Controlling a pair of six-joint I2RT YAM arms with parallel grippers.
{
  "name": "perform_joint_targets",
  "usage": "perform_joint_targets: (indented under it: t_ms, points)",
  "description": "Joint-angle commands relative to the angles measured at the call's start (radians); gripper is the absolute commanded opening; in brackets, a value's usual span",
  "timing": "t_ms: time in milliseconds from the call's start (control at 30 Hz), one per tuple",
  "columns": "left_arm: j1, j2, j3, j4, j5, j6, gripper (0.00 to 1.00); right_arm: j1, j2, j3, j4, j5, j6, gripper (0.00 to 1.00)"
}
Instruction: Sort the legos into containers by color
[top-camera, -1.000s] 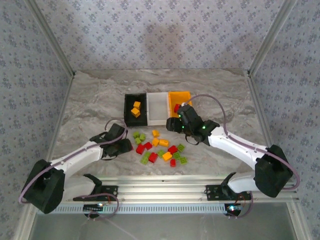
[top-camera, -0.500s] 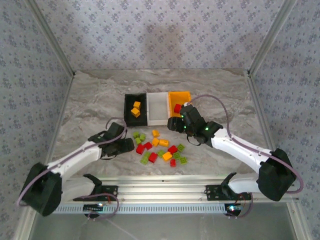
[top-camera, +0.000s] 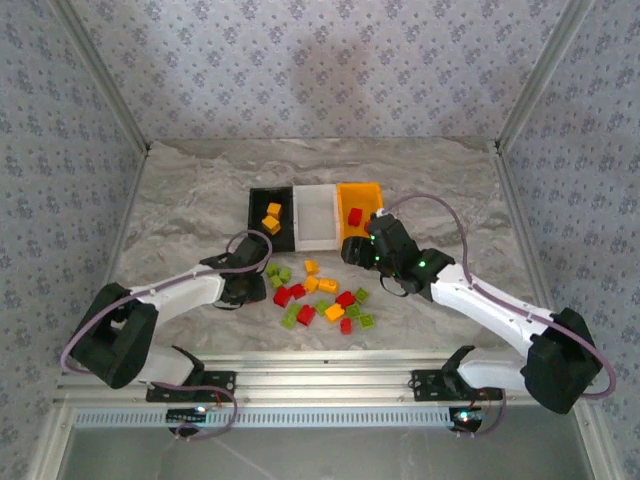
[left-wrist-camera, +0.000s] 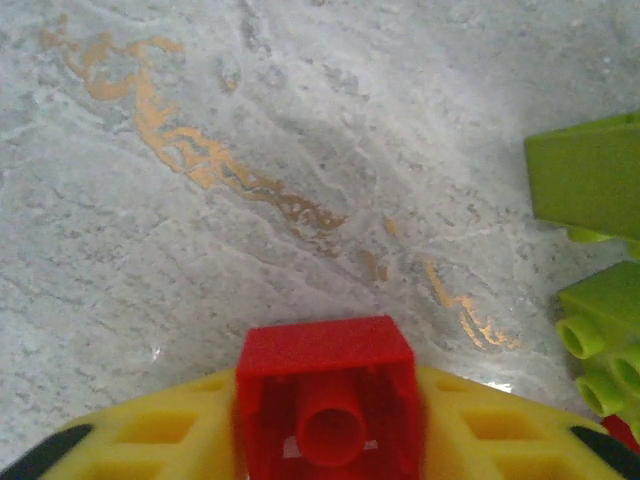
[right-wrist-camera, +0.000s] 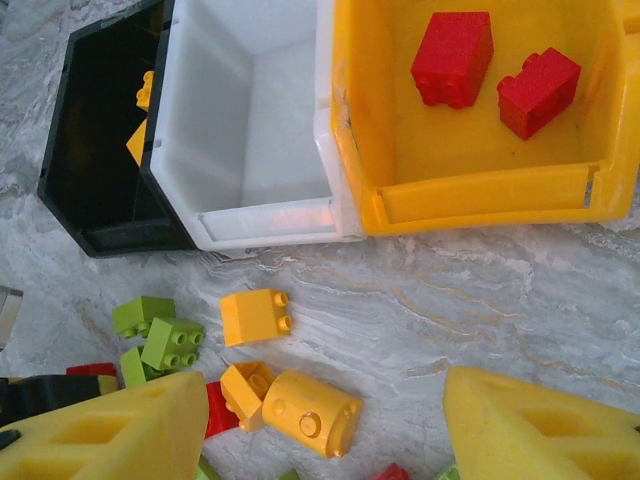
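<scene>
Legos of three colours are being sorted, and one red brick (left-wrist-camera: 322, 372) is clamped between the yellow pads (left-wrist-camera: 150, 440) of the left gripper (left-wrist-camera: 325, 445), its hollow underside turned to the wrist camera. Whether it has left the marble table (left-wrist-camera: 250, 150) I cannot tell. Just to its right lie two lime green bricks (left-wrist-camera: 590, 180), close enough to be nudged, so the lift should probably go straight up before any sideways travel. Beyond them the loose pile (top-camera: 320, 295) of red, green and orange-yellow pieces spreads in front of the three bins. The orange bin (right-wrist-camera: 480, 195) already holds two red pieces (right-wrist-camera: 452, 58), so that looks like the place for this one. The black bin (right-wrist-camera: 100, 235) holds orange-yellow bricks (top-camera: 271, 218), and the white bin (right-wrist-camera: 270, 215) stands between them. The carry would cross black and white, so it needs height over their rims and a low release inside the orange walls. The right gripper (right-wrist-camera: 325, 425) hangs with its fingers apart and nothing between them, near the front of the orange bin, so the two arms risk crowding each other there.
</scene>
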Motion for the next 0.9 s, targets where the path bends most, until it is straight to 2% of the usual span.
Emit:
perform_joint_targets:
  t_ms: [0, 167, 300, 533, 667, 867]
  points:
    - [-0.012, -0.036, -0.008, -0.003, 0.040, 0.009, 0.33, -0.007, -0.025, -0.011, -0.015, 0.036, 0.025, 0.65]
    - [-0.048, -0.108, 0.096, -0.074, 0.047, 0.015, 0.28, -0.017, -0.064, -0.046, -0.040, 0.088, 0.060, 0.65]
    - [-0.108, -0.022, 0.292, -0.073, 0.050, 0.029, 0.27, -0.033, -0.110, -0.101, -0.084, 0.135, 0.115, 0.65]
    - [-0.207, 0.388, 0.816, -0.065, 0.075, 0.106, 0.24, -0.065, -0.205, -0.177, -0.175, 0.171, 0.166, 0.65]
    - [-0.214, 0.630, 1.129, -0.135, 0.073, 0.154, 0.25, -0.072, -0.249, -0.194, -0.216, 0.172, 0.176, 0.65]
    - [-0.214, 0.872, 1.470, -0.229, 0.096, 0.163, 0.25, -0.077, -0.293, -0.207, -0.247, 0.166, 0.180, 0.65]
